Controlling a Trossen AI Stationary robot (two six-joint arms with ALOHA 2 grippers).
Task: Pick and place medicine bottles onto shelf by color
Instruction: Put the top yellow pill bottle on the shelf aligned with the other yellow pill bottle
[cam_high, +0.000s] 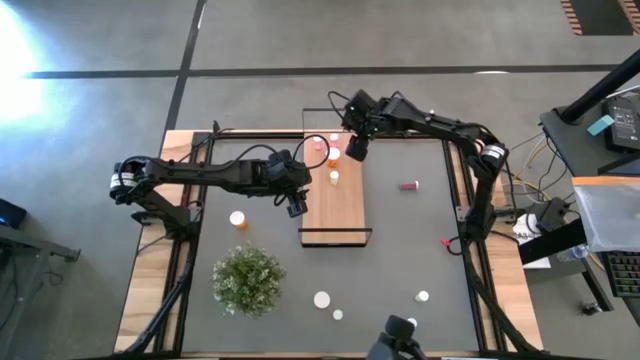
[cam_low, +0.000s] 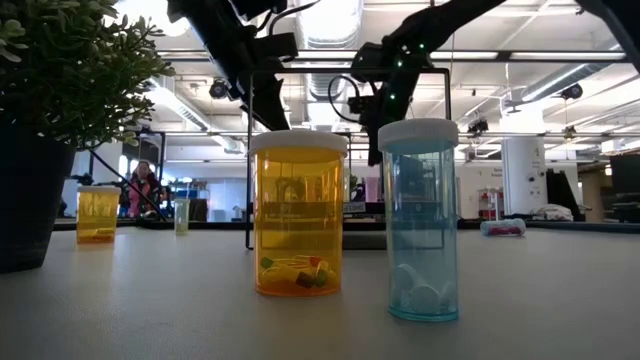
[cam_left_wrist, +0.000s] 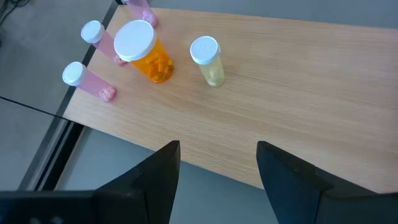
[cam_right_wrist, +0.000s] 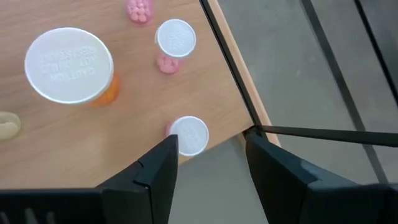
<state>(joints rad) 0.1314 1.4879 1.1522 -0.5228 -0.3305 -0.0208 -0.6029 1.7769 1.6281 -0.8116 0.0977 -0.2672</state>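
The shelf (cam_high: 336, 200), a light wooden board with a thin black wire frame at its ends, lies in the middle of the bench (cam_high: 420, 240) on the dark grey mat. The left gripper (cam_high: 296, 207) hangs just over the left edge of the shelf; its two fingers stand wide apart and hold nothing, as the left wrist view shows (only the board's edge and grey mat lie between them). The right gripper (cam_high: 355, 148) hangs above the far end of the shelf, near its right corner, and its fingers are also spread and empty. At this far end a group of medicine bottles stands together: an orange bottle (cam_left_wrist: 147, 51) with a wide white cap, a pale yellow bottle (cam_left_wrist: 209, 60) just beside it, and thin pink bottles (cam_left_wrist: 89, 81) around them, one of which, the pink corner bottle (cam_right_wrist: 187, 135), stands close to the corner of the board. Other bottles are still on the mat: an orange bottle (cam_high: 238, 219) to the left of the shelf, a pink bottle lying on its side (cam_high: 409, 186) to the right, and white-capped bottles (cam_high: 322, 299) along the near edge. In the low view two of these stand close to the camera, a large orange bottle (cam_low: 298, 213) and a light blue bottle (cam_low: 421, 220). A bushy green plant (cam_high: 247, 279) stands at the near left.
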